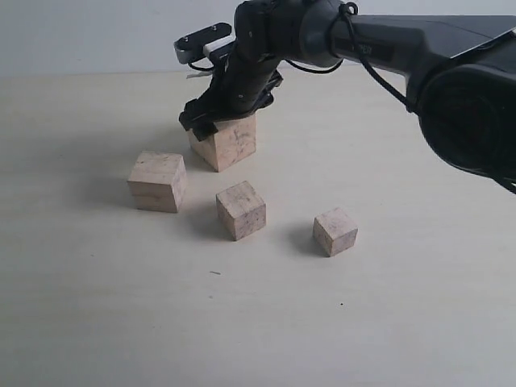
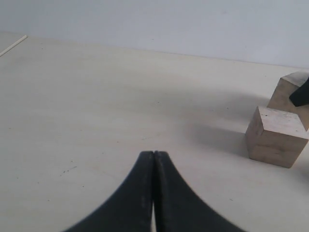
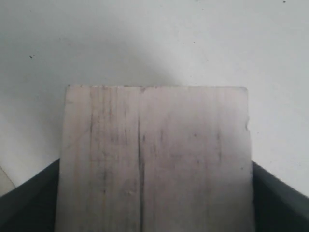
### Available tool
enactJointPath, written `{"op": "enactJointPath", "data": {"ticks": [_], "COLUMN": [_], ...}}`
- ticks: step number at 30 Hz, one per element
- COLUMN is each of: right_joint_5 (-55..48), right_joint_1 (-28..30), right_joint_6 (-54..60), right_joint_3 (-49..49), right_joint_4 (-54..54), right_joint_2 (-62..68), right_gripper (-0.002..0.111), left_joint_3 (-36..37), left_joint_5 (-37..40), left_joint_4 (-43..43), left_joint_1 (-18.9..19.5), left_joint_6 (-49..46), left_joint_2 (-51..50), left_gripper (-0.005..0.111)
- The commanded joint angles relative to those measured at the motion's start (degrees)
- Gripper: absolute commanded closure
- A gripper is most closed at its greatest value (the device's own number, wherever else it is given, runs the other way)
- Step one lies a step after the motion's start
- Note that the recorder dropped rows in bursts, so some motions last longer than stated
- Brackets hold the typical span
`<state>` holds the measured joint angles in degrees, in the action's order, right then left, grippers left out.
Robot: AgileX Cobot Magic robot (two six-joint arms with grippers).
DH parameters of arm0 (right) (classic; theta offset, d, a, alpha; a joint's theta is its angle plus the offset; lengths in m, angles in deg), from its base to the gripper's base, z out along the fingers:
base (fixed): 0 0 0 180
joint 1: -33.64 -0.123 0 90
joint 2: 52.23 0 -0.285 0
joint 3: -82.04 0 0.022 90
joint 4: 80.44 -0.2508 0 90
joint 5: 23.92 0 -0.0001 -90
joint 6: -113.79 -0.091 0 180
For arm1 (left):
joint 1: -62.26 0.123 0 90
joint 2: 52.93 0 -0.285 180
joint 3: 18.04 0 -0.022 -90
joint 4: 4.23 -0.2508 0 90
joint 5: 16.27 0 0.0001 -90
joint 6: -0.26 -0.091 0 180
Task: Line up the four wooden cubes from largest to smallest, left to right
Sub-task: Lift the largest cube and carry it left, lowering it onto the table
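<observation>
Largest cube (image 1: 232,143), toward far edge: rigid, likely light; pinch flat opposite faces. Right hand (image 1: 211,119) clamps it; left hand (image 2: 153,193) closed, empty.

Pale beige, dark-specked wood: the far cube (image 1: 231,143), streaked with dark grain lines, the left cube (image 1: 157,181), the middle cube (image 1: 241,210) and the right cube (image 1: 335,231) on a cream table (image 1: 403,314), beneath a black-and-grey arm (image 1: 387,44).
</observation>
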<state>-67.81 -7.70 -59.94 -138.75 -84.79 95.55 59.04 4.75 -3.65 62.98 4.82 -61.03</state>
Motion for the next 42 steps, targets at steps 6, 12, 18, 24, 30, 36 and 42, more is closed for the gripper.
{"op": "enactJointPath", "data": {"ticks": [6, 12, 18, 24, 30, 36, 42], "right_joint_5": [0.54, -3.60, -5.45, -6.88, -7.24, -5.74, -3.76], "right_joint_1": [0.02, -0.70, -5.07, -9.05, -9.98, -8.81, -6.48], "right_joint_6": [5.87, 34.14, 45.16, 45.16, 44.62, 32.48, 20.32], "right_joint_3": [-0.83, -3.65, -3.65, -3.65, -3.65, -3.65, -3.65], "right_joint_4": [-9.32, -37.81, -44.62, -44.50, -40.23, -21.62, -11.04], "right_joint_2": [-8.80, -10.17, -8.93, -4.86, -1.16, -0.83, -2.64], "right_gripper": [0.108, 0.108, 0.108, 0.108, 0.108, 0.108, 0.108], "left_joint_3": [0.13, 0.13, 0.13, 0.13, 0.13, 0.13, 0.13], "left_joint_5": [-0.71, -0.71, -0.71, -0.71, -0.71, -0.71, -0.71], "left_joint_4": [-0.05, -0.05, -0.05, -0.05, -0.05, -0.05, -0.05], "left_joint_1": [-0.34, -0.34, -0.34, -0.34, -0.34, -0.34, -0.34], "left_joint_6": [0.21, 0.21, 0.21, 0.21, 0.21, 0.21, 0.21], "left_joint_2": [0.30, 0.30, 0.30, 0.30, 0.30, 0.30, 0.30], "left_gripper": [0.107, 0.107, 0.107, 0.107, 0.107, 0.107, 0.107]}}
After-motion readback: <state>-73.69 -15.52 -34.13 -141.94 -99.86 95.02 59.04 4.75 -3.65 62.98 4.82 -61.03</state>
